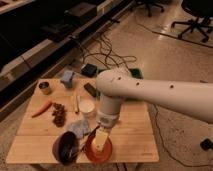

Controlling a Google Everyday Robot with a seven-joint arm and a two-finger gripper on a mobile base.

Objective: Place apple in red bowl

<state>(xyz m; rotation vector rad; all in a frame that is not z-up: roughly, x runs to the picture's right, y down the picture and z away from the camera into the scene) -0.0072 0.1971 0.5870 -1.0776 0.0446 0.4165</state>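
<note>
The red bowl (90, 152) sits at the front edge of the wooden table (135, 137), right of a dark brown-purple bowl (65, 147). My gripper (101, 140) hangs from the white arm (150, 92) and is over the red bowl. It is shut on the apple (101, 143), a pale yellow shape at the gripper's tip. Whether the apple touches the bowl's bottom I cannot tell.
A white cup (87, 108), a carrot (41, 108), a dark heap of small bits (60, 116), a grey-blue cloth (78, 128), a tin can (45, 88), a blue object (67, 78) and a black block (91, 90) lie on the table. Cables cross the floor behind.
</note>
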